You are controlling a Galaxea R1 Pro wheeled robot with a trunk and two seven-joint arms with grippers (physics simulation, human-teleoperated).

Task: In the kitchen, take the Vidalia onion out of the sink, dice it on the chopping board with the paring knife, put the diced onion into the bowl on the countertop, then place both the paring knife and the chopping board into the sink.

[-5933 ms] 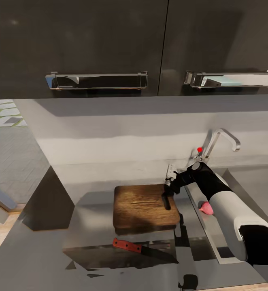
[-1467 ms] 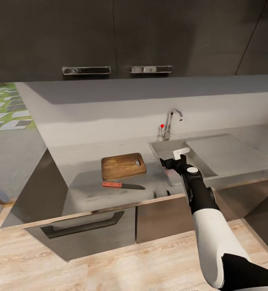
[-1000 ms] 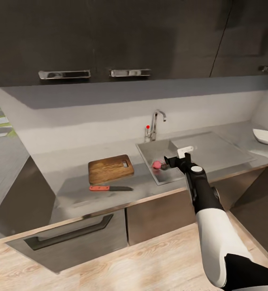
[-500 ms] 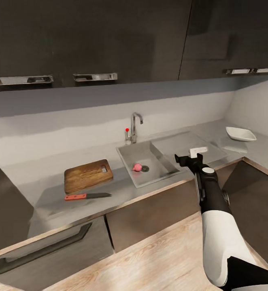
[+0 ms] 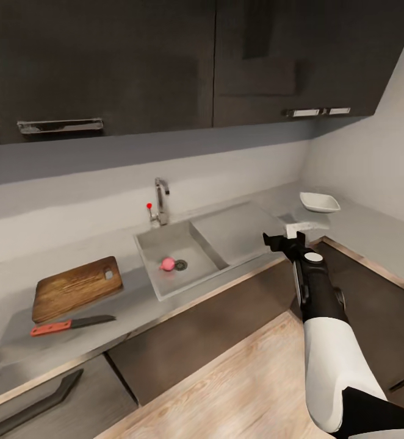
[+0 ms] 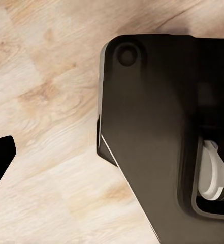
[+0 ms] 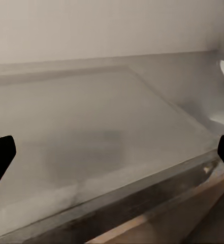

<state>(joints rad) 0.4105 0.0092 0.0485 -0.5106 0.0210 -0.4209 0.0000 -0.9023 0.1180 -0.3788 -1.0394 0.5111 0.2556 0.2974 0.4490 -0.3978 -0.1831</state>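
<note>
The pink-red Vidalia onion [image 5: 167,263] lies in the sink [image 5: 150,247] beside the round drain. On the countertop [image 5: 135,302] at the left rests the brown chopping board [image 5: 77,288]. The paring knife [image 5: 71,323] with its orange-red handle lies just in front of the board. The white bowl [image 5: 319,202] stands on the countertop at the far right. My right gripper [image 5: 284,239] hovers open at the counter's front edge, right of the drainboard and well apart from the onion. In the right wrist view its fingertips [image 7: 0,157] flank the grey drainboard [image 7: 101,132]. My left gripper [image 6: 112,157] hangs open over the wooden floor.
A chrome tap [image 5: 160,207] with a red dot rises behind the basin. Dark wall cabinets [image 5: 165,61] hang above the counter, which turns a corner at the right. Below the left gripper sits the robot's dark base [image 6: 157,132] on pale wood flooring [image 5: 226,390].
The camera has swung to the right, so the board, knife and sink slid left in the picture and the bowl came closer. My right gripper has left the sink basin, empty.
</note>
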